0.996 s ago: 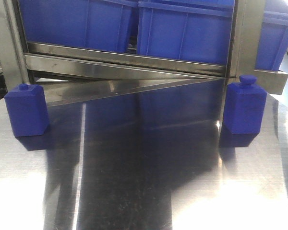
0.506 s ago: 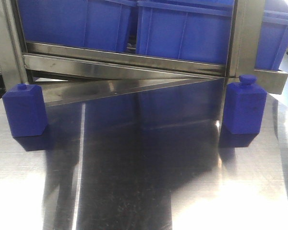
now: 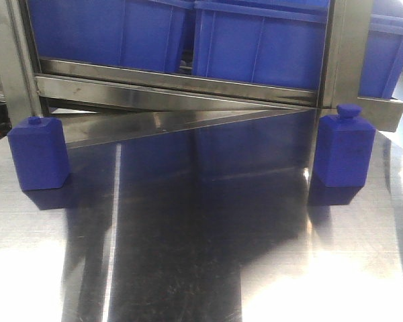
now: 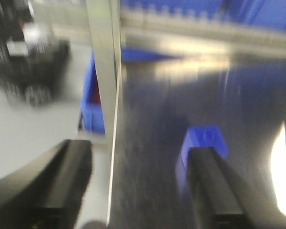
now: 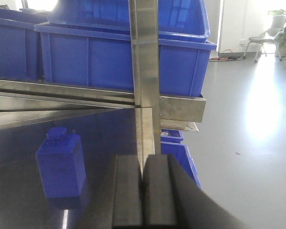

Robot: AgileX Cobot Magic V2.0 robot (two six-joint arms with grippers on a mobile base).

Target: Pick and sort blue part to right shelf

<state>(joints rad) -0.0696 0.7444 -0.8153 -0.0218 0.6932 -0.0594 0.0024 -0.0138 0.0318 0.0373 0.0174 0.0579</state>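
Two blue parts shaped like small bottles stand upright on the steel table, one at the left (image 3: pixel 38 154) and one at the right (image 3: pixel 344 154). Behind them rises the right shelf (image 3: pixel 174 86), a grey steel rack with large blue bins (image 3: pixel 255 43). Neither gripper shows in the front view. My left gripper (image 4: pixel 138 186) is open in a blurred view, and a blue part (image 4: pixel 205 139) sits just beyond its right finger (image 4: pixel 212 186). My right gripper (image 5: pixel 143 191) is shut on nothing, facing a shelf post (image 5: pixel 145 71). A blue part (image 5: pixel 61 163) stands to its left.
A steel post (image 4: pixel 105 71) crosses the left wrist view, with a blue bin (image 4: pixel 93 100) behind it. Lower blue bins (image 5: pixel 178 157) sit beyond the table's right edge, above grey floor (image 5: pixel 248 157). A chair (image 5: pixel 260 45) stands far off.
The front view has wobbled by a few pixels. Both blue parts stand where they were.
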